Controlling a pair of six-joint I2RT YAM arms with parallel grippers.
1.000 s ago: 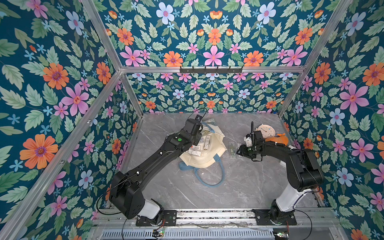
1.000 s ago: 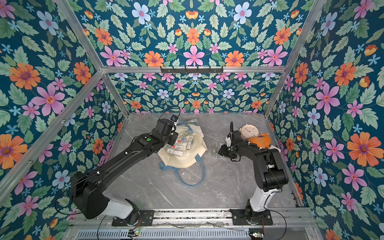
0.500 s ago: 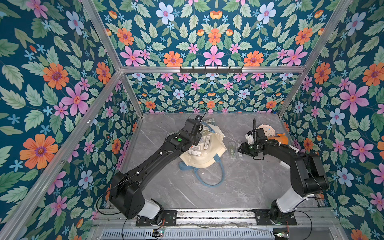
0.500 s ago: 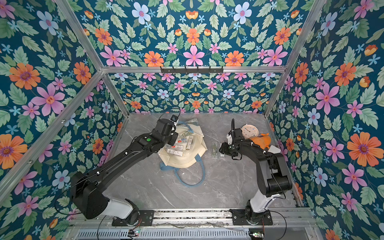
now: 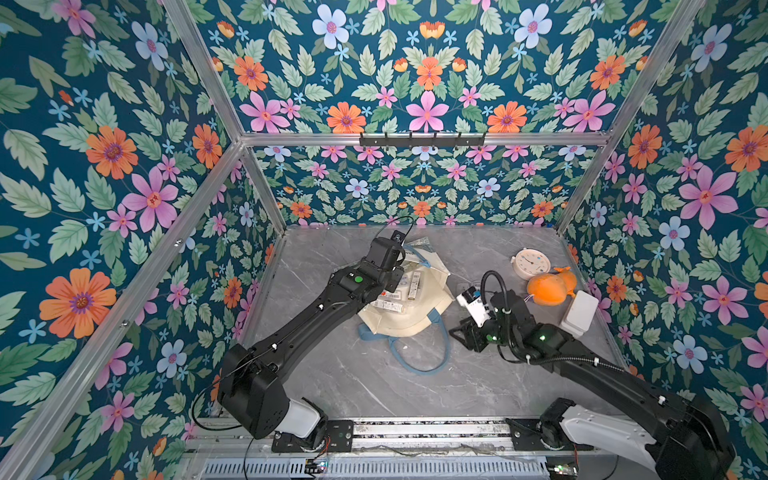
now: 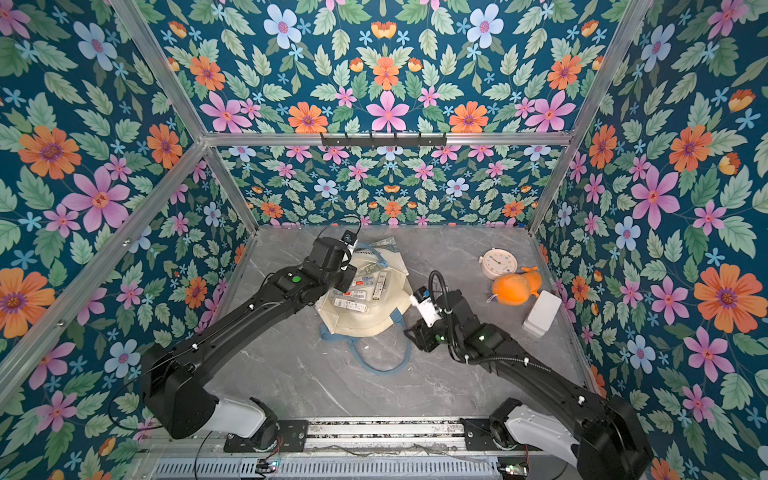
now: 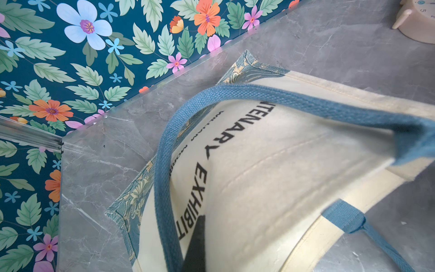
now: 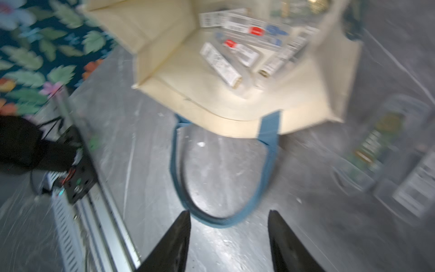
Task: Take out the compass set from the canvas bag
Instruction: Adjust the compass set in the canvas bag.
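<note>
Your left gripper (image 5: 397, 272) was clamped on the cloth edge of the canvas bag (image 5: 419, 322) at mid-frame in both top views; your right gripper (image 8: 229, 213), just right of it, stood parted and empty above the table (image 5: 374, 386).

A bag (image 5: 415, 322) lies centre, packets (image 5: 390, 305) inside; clock (image 5: 531, 262) at its two o'clock, toy (image 5: 550, 287) and box (image 5: 578, 312) at three.
</note>
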